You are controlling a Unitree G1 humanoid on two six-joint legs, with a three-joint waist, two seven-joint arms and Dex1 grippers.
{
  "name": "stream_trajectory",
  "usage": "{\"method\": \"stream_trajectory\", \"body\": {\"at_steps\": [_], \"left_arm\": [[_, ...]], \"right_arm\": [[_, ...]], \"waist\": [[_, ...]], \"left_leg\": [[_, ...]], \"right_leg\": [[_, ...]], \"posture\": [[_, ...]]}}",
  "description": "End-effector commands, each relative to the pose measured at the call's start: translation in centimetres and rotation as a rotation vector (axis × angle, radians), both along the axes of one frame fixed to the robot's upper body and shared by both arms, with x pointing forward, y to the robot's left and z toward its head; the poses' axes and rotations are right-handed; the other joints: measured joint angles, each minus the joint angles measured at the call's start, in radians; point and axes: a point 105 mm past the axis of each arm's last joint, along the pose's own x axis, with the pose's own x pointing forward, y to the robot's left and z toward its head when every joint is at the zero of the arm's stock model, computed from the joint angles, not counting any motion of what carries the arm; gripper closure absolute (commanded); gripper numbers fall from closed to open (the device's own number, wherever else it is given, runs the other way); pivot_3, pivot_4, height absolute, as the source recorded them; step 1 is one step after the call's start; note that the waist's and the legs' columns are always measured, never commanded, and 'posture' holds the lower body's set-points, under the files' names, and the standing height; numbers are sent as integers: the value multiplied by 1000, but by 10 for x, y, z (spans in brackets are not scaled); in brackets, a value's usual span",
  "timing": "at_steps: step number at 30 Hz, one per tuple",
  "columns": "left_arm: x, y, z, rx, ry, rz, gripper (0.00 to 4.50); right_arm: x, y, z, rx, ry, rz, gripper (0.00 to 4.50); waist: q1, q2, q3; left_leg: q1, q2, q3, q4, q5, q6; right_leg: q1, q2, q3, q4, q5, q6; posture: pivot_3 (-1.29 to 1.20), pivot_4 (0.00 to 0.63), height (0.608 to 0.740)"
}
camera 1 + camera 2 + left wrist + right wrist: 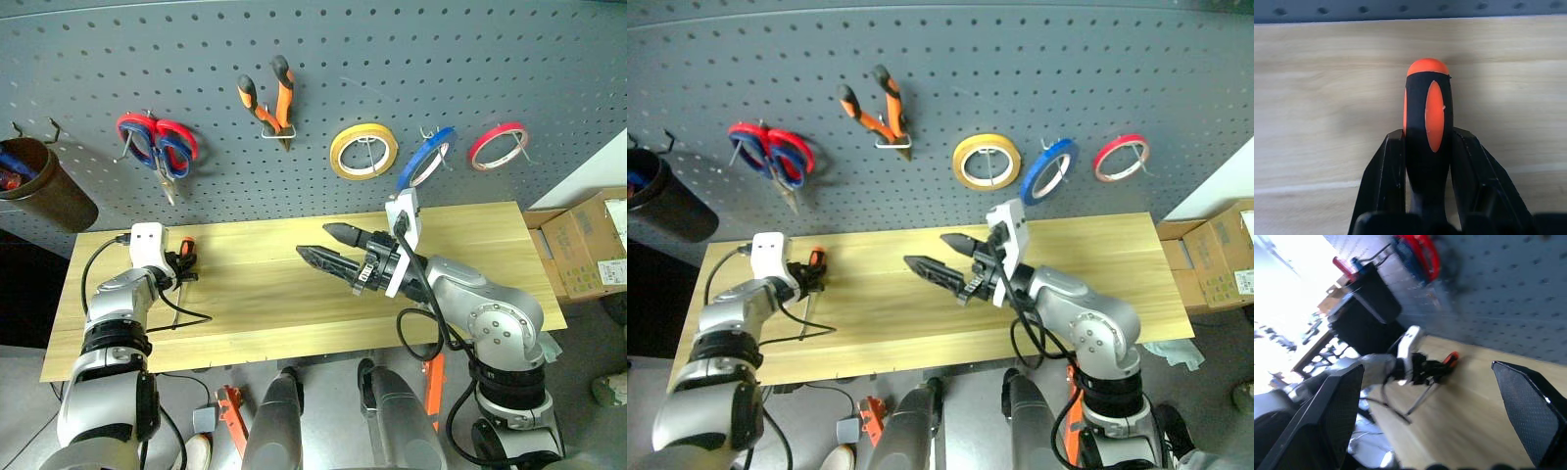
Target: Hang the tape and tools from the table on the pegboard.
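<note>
My left gripper (pixel 182 260) is shut on the orange-and-black handle of the screwdriver (pixel 1428 112), low over the left end of the table (pixel 294 308). The thin shaft runs back toward the table's front edge. Over the middle of the table my right gripper (pixel 315 243) hovers open and holds nothing, pointing left. On the pegboard (pixel 392 49) hang the blue tape (pixel 426 157) and the orange-and-black pliers (pixel 269 103).
Red-handled scissors (pixel 157 143), a yellow roll (pixel 363 151) and a red roll (pixel 498 145) also hang on the board. A brown cup (pixel 44 186) hangs at the far left. A cardboard box (pixel 588 245) stands right of the table.
</note>
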Motion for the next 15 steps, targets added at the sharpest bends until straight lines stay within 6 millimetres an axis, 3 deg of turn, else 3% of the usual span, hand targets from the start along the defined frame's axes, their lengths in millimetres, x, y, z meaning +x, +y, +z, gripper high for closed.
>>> {"method": "stream_trajectory", "body": {"at_steps": [1, 4, 6, 10, 13, 15], "left_arm": [[-14, -40, 5, 97, -34, -179, 3593], [-33, -67, 9, 136, -70, -220, 3593], [-42, -75, 22, 184, -143, -137, 3593], [-57, -73, 57, 295, -306, 39, 3593], [-68, -58, 85, 435, -431, 167, 3593], [-75, -51, 94, 485, -470, 215, 3593]], "right_arm": [[0, 1, 10, 27, -76, 7, 0], [1, 2, 9, 25, -98, 10, 0], [0, 1, 14, 44, -128, 9, 0], [-5, -2, 22, 117, -152, 31, 0], [-10, -1, 22, 148, -142, 69, 0], [-11, 2, 21, 158, -131, 90, 0]], "waist": [[-1, -4, -19], [5, -12, -49], [13, -17, -69], [30, -19, -105], [34, -20, -132], [37, -17, -145]], "left_leg": [[-1, 0, 0, 0, 1, -4], [-10, 1, -2, 0, 0, -7], [-18, 0, -2, 1, 2, -9], [-17, -2, -2, 2, 2, -9], [-12, -2, -2, 1, 1, -6], [-3, -1, -2, 1, 1, -6]], "right_leg": [[-1, -1, -1, 1, 3, -5], [-8, -3, -2, -1, 3, -5], [-16, -3, -2, -1, 3, -5], [-15, -4, -4, -1, 4, -4], [-10, -2, -4, -1, 5, -4], [1, -1, -5, -3, 5, -5]], "posture": [[119, 220, 740], [137, 172, 740], [151, 147, 740], [197, 101, 740], [230, 79, 740], [249, 66, 740]]}}
